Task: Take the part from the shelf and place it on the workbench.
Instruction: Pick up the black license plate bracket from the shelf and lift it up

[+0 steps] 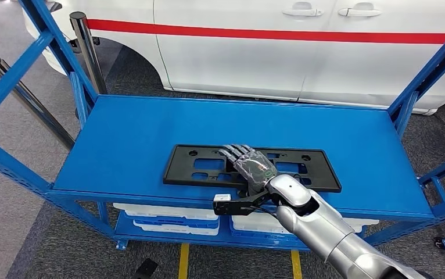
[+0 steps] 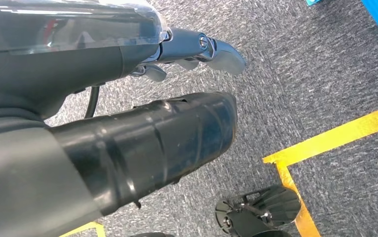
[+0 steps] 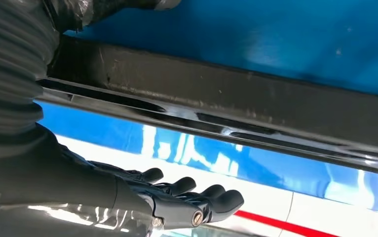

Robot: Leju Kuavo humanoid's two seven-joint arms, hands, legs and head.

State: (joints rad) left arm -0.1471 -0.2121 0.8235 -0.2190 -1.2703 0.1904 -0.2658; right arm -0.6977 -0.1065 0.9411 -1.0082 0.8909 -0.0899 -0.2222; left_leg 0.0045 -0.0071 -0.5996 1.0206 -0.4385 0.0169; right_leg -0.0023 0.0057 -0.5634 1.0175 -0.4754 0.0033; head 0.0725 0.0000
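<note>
The part (image 1: 200,165) is a long flat black plate with cut-outs, lying on the blue shelf (image 1: 139,128) near its front edge. My right hand (image 1: 252,165) reaches over the middle of the plate from the front, fingers stretched out flat above it. In the right wrist view the part's edge (image 3: 226,94) runs between the thumb and the straight fingers (image 3: 192,197), with a gap showing between fingers and plate. My left hand (image 2: 103,59) hangs over grey carpet and holds nothing, its thumb (image 2: 177,133) apart from the fingers (image 2: 216,52).
Blue uprights (image 1: 417,81) frame the shelf at both ends. White bins (image 1: 168,218) sit on the lower level. A white car with a red stripe (image 1: 266,46) stands behind, and two dark posts (image 1: 86,46) stand at the back left. Yellow lines (image 1: 182,261) mark the carpet.
</note>
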